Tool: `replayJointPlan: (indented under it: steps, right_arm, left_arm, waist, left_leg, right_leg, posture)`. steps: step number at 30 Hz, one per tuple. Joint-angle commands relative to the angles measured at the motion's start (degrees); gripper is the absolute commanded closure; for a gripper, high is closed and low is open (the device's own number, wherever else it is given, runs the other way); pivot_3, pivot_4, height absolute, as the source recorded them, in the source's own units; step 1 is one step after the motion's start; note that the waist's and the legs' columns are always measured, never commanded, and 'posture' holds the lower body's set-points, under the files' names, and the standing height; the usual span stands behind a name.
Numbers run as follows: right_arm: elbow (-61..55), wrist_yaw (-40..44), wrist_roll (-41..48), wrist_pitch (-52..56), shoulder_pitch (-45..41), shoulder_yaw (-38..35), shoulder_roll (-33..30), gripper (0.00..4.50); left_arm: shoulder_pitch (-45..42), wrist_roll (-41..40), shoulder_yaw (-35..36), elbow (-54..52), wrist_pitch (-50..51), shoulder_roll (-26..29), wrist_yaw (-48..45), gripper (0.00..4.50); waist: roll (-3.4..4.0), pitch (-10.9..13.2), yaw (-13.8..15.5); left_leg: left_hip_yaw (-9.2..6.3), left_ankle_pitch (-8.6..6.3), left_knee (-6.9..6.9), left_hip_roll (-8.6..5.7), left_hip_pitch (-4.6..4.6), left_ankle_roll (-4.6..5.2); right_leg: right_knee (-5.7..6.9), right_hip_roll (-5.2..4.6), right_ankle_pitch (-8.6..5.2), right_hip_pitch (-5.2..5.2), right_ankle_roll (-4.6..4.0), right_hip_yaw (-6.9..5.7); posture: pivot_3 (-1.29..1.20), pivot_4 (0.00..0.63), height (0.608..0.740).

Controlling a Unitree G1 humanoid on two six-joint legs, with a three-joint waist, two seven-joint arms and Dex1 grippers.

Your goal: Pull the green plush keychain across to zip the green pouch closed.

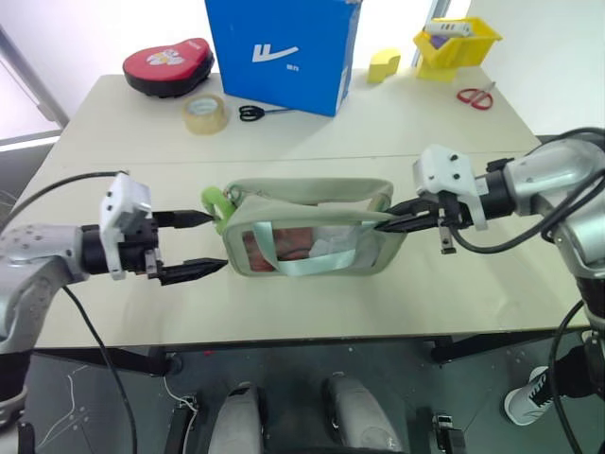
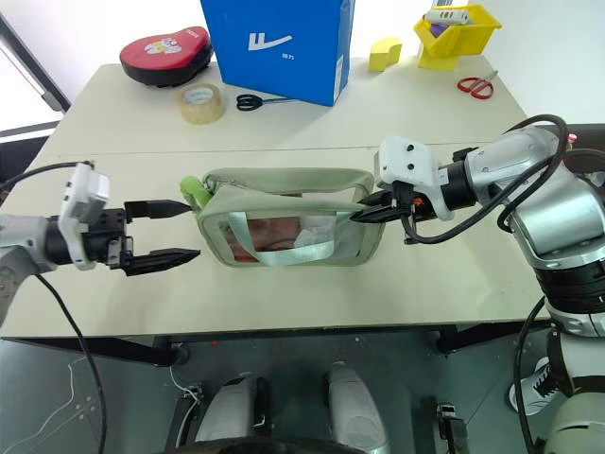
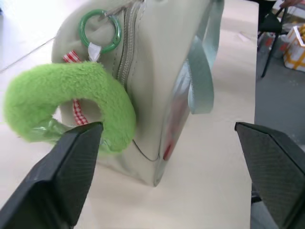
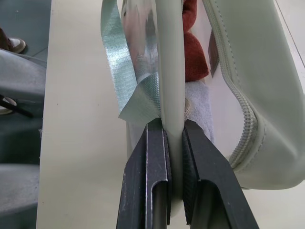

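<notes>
Your left gripper [image 1: 194, 244] hangs at the left end of the green pouch [image 1: 312, 241] with its jaws spread wide, holding nothing. The green plush keychain [image 1: 216, 206] sits at that same end's upper corner, just beside the upper finger; in the left wrist view it curls in front of one finger, hanging from a green ring [image 3: 99, 30] at the zipper's end. Whether plush and finger touch, you cannot tell.

The pouch lies near the middle of the surface [image 1: 312, 142], its clear window facing you, its mint strap [image 1: 302, 260] looped across the front. At the pouch's right end your right gripper [image 1: 395, 219] has its jaws pressed together on the pouch's edge; the right wrist view shows the pale fabric pinched between both fingers.

Behind the pouch, well apart, stand a red case [image 1: 168, 64], a tape roll [image 1: 205, 113], black scissors [image 1: 251, 113], a blue box [image 1: 282, 52], a yellow bin [image 1: 456, 43] and red scissors [image 1: 477, 96]. Bare surface lies to the left of the pouch under your left gripper, and the near edge runs just below both arms.
</notes>
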Motion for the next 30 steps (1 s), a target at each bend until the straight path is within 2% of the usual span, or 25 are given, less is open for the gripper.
replayJointPlan:
  steps: [1, 4, 9, 13, 18, 22, 26, 27, 30]
  right_arm:
    - [-1.7, -0.5, 0.5, 0.0, -0.3, -0.7, 0.2, 4.5]
    - [-1.8, -0.6, 0.7, -0.2, -0.2, -0.9, 0.3, 4.5]
    - [-2.1, -0.7, 0.8, -0.4, 0.2, -1.0, 0.3, 4.5]
    - [-2.6, -0.6, 1.0, -0.2, 0.3, -1.3, 0.0, 4.5]
    - [-2.8, -0.9, 1.0, 0.2, 0.3, -1.5, -0.3, 4.5]
    - [-2.7, -1.4, 1.0, 0.6, 0.1, -1.4, -0.2, 4.5]
    - [-2.5, -1.7, 1.0, 0.8, 0.0, -1.4, -0.1, 4.5]
    - [-2.4, -1.7, 1.0, 0.8, 0.0, -1.3, -0.1, 4.5]
    - [-2.1, -2.0, 0.8, 0.9, -0.1, -0.9, 0.1, 4.5]
  left_arm:
    - [-2.9, -0.1, 5.5, 4.5, -1.5, 2.8, -0.4, 0.06]
    - [-4.2, 2.7, 4.2, 8.7, -3.7, 3.5, -0.5, 0.06]
    - [-10.9, 10.0, -2.9, 20.8, -9.6, -1.4, 1.2, 0.06]
    - [-15.5, 11.8, -6.2, 26.0, -10.8, -5.9, 1.2, 0.06]
    - [-18.1, 11.5, -7.7, 27.5, -9.6, -9.0, 0.0, 0.06]
    - [-17.8, 11.2, -7.8, 26.5, -8.1, -8.4, -1.4, 1.94]
    - [-16.7, 10.4, -6.4, 24.4, -7.0, -6.0, -3.5, 4.09]
    - [-16.6, 10.2, -6.2, 24.1, -6.8, -5.6, -3.8, 4.42]
    - [-17.2, 8.9, -5.0, 22.7, -5.6, -3.8, -4.9, 4.42]
  waist:
    - [0.0, 0.0, 0.0]
    - [0.01, 0.0, 0.0]
    - [0.0, 0.0, 0.1]
    - [-0.01, 0.0, 0.1]
    - [-0.01, 0.0, -0.1]
    - [-0.01, 0.0, 0.0]
    - [-0.01, 0.0, 0.0]
    - [-0.01, 0.0, 0.0]
    - [-0.01, 0.0, 0.0]
  left_leg:
    - [0.0, 0.0, 0.0, -0.01, 0.0, 0.0]
    - [0.03, 0.0, 0.0, -0.02, 0.02, 0.0]
    - [0.1, 0.0, 0.02, -0.04, 0.02, 0.0]
    - [0.12, 0.0, 0.05, -0.04, -0.01, 0.0]
    - [0.05, 0.0, 0.03, -0.02, -0.01, 0.0]
    - [0.02, 0.0, 0.03, -0.02, -0.01, 0.0]
    - [0.01, 0.0, 0.04, -0.01, -0.01, 0.0]
    - [0.01, 0.0, 0.04, -0.01, -0.01, 0.0]
    - [0.01, 0.0, 0.04, -0.01, -0.01, 0.0]
  right_leg:
    - [0.0, 0.0, 0.0, 0.0, 0.0, 0.0]
    - [0.0, 0.01, 0.0, 0.0, 0.0, 0.01]
    - [0.02, 0.04, 0.0, 0.02, 0.0, -0.01]
    - [0.02, 0.03, 0.0, 0.02, 0.0, -0.01]
    - [0.02, 0.04, 0.0, 0.0, 0.0, 0.0]
    - [0.03, 0.03, 0.0, 0.0, 0.01, 0.01]
    - [0.03, 0.02, 0.0, 0.0, 0.0, 0.0]
    - [0.03, 0.02, 0.0, 0.0, 0.0, 0.0]
    - [0.03, 0.02, 0.0, 0.0, 0.0, 0.0]
  posture:
    - [0.0, 0.15, 0.737]
    - [0.0, 0.15, 0.737]
    - [0.0, 0.15, 0.737]
    - [0.0, 0.15, 0.737]
    - [0.0, 0.15, 0.737]
    - [0.0, 0.15, 0.737]
    - [0.0, 0.15, 0.737]
    - [0.0, 0.15, 0.737]
    - [0.0, 0.15, 0.737]
